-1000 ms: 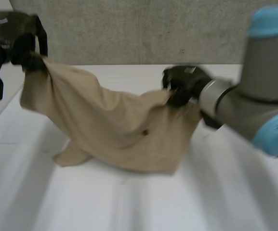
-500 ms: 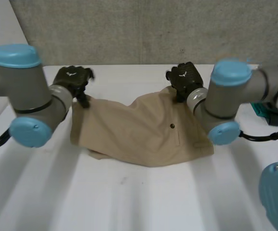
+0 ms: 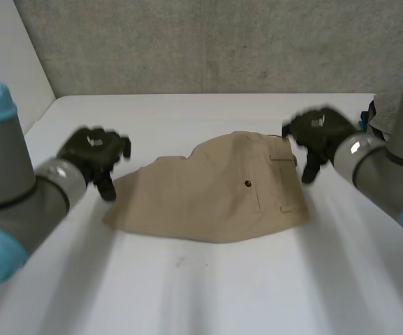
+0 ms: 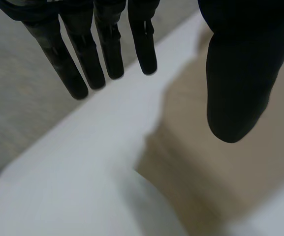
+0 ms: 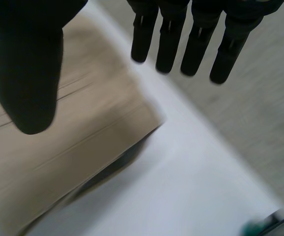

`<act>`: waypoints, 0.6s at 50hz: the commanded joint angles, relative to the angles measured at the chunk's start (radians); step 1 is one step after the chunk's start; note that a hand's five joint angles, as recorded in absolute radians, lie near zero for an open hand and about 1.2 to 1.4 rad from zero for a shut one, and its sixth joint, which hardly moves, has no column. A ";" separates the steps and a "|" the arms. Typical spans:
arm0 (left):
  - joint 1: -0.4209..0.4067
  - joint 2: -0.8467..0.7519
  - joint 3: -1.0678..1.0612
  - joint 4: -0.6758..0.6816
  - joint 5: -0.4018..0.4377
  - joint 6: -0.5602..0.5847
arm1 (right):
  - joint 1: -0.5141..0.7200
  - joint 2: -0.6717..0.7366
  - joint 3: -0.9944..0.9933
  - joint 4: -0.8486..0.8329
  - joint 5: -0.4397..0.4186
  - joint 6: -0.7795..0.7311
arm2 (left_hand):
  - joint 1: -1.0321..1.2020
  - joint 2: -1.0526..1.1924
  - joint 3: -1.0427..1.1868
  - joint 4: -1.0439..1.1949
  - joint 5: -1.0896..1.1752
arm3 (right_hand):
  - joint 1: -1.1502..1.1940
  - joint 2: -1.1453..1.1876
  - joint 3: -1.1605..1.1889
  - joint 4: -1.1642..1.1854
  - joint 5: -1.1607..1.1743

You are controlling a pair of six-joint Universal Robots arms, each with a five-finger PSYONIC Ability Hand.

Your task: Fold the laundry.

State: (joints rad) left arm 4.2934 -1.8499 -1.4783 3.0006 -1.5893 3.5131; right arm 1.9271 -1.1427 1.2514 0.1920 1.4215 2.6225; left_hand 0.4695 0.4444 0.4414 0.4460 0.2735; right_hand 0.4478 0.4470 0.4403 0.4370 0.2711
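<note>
**Soft, even light on a pale tabletop**

In the head view the light is diffuse and moderate; the white tabletop (image 3: pixel 208 300) is the brightest surface, and the grey concrete wall (image 3: pixel 208 42) behind it looks duller; the tan shorts (image 3: pixel 215 195) carry gentle shading in their folds and a thin, soft-edged shadow along the near hem. In the right wrist view a dark band of shadow lies under the shorts' edge; the right hand (image 5: pixel 28 73) and its fingers (image 5: pixel 170 44) read almost as silhouettes; the left hand (image 4: pixel 235 83) is equally dark against the bright tabletop.
</note>
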 commanded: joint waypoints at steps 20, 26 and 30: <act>-0.027 -0.241 -0.019 0.014 0.043 0.049 | -0.049 0.109 0.349 -0.315 -0.208 -0.208 | -0.191 -0.166 -0.163 -0.168 -0.170 | 0.170 0.171 0.178 0.181 0.172; -0.037 -0.317 0.070 0.052 0.017 0.102 | -0.037 0.172 0.309 -0.419 -0.204 -0.217 | -0.203 -0.178 -0.175 -0.180 -0.182 | 0.161 0.162 0.169 0.172 0.163; -0.047 -0.373 0.131 0.066 -0.009 0.150 | -0.022 0.204 0.286 -0.466 -0.190 -0.211 | -0.197 -0.172 -0.169 -0.174 -0.176 | 0.170 0.171 0.178 0.181 0.172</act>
State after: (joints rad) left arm 4.2613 -2.1374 -1.4447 3.0359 -1.5619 3.5908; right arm 1.8840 -1.0011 1.5826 -0.1853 1.2162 2.4077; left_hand 0.3042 0.2826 0.2907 0.2762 0.0947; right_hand 0.5991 0.5865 0.5643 0.5676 0.3657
